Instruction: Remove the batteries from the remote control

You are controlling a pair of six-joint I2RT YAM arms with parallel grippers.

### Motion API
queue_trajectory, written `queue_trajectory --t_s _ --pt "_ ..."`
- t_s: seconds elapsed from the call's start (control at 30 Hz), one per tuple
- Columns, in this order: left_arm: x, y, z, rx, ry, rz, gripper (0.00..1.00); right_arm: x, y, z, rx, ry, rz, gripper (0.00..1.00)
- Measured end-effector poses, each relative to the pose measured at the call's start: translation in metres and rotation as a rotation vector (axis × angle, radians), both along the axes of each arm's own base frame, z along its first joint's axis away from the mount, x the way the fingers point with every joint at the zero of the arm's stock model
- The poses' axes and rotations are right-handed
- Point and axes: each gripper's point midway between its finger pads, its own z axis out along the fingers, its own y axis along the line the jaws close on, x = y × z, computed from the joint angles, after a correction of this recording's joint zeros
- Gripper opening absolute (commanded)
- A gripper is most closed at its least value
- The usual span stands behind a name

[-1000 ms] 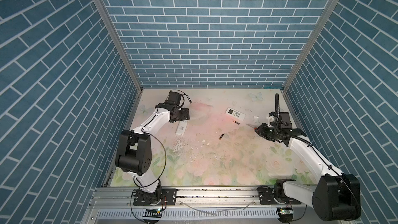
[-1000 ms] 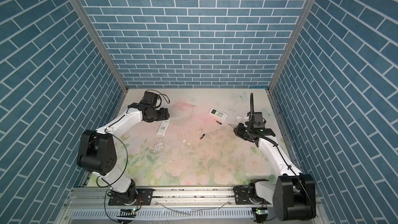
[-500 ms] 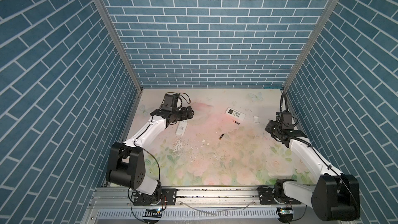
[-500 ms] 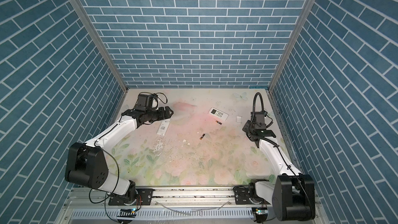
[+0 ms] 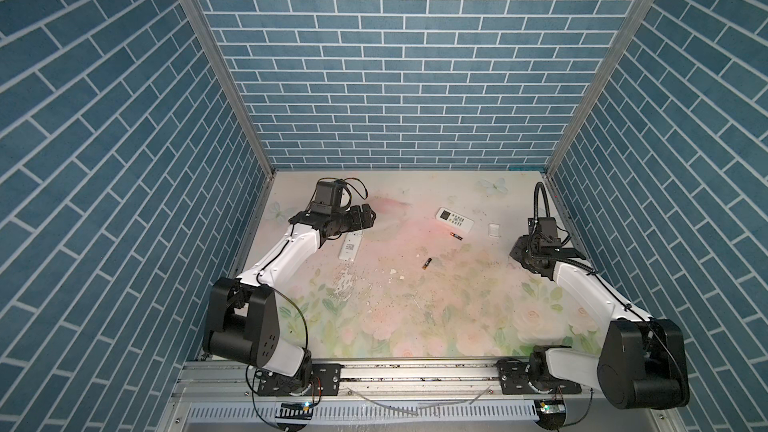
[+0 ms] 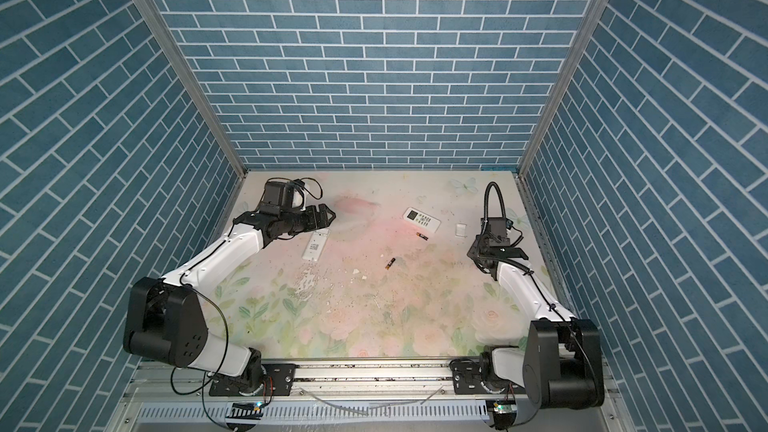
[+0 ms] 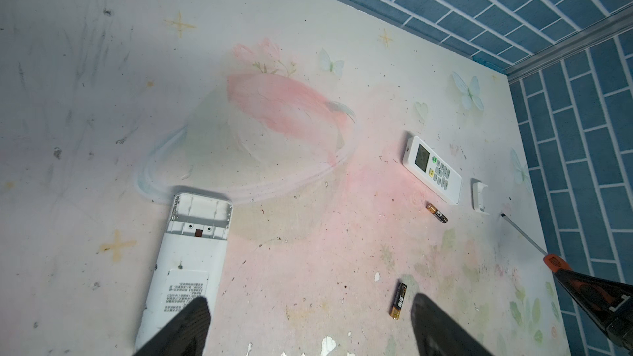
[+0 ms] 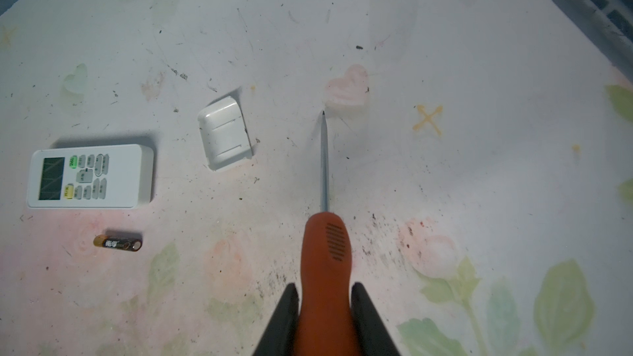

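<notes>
Right hand [image 8: 324, 290] around screwdriver [image 8: 325, 244], battery cover [image 8: 224, 133] near its tip

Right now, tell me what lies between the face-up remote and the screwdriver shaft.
A loose white battery cover lies there, touching neither the face-up remote nor the screwdriver; the right wrist view shows it.

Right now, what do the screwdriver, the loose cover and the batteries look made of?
Screwdriver: matte orange handle, likely plastic or rubber, with a ribbed patch; dull grey metal shaft. Cover: white moulded plastic, smooth with a slight sheen. Batteries: glossy black printed wrap, coppery metallic end.
</notes>
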Motion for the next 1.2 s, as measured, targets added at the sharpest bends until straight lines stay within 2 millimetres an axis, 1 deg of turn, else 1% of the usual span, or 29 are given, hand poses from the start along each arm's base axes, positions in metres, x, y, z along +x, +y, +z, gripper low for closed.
queue_trajectory --t_s 0.2,0.37,0.53,0.7,0.77,0.87,0.93,1.0,1.07,1.2 --pt "-0.001 -0.002 0.001 -0.009 0.001 -0.009 0.93 -0.003 0.003 -0.002 0.029 0.003 -0.009 0.12" --pt "-0.002 -0.003 0.002 -0.013 -0.002 -0.013 0.93 -0.008 0.003 -0.004 0.042 0.000 -0.025 0.17" --pt "-0.003 -0.002 0.013 -0.018 -0.028 -0.016 0.93 -0.014 0.004 -0.004 0.057 -0.007 -0.035 0.19" --pt "-0.004 -0.003 0.023 -0.027 -0.057 -0.018 0.93 -0.016 0.005 -0.006 0.071 -0.013 -0.047 0.28" --pt "-0.005 -0.002 0.027 -0.030 -0.066 -0.019 0.93 -0.021 0.008 -0.011 0.089 0.008 -0.042 0.30" --pt "-0.009 -0.002 0.028 -0.030 -0.070 -0.019 0.93 -0.049 0.013 -0.037 0.107 0.128 -0.039 0.33" --pt "-0.011 -0.001 0.028 -0.030 -0.071 -0.019 0.93 -0.062 0.014 -0.048 0.110 0.188 -0.039 0.31" --pt "-0.012 -0.001 0.027 -0.030 -0.070 -0.020 0.93 -0.067 0.014 -0.052 0.116 0.210 -0.042 0.30" --pt "-0.014 0.000 0.027 -0.030 -0.071 -0.020 0.93 -0.068 0.014 -0.052 0.119 0.214 -0.047 0.29" --pt "-0.017 0.001 0.027 -0.029 -0.072 -0.020 0.93 -0.068 0.015 -0.053 0.123 0.215 -0.051 0.30"
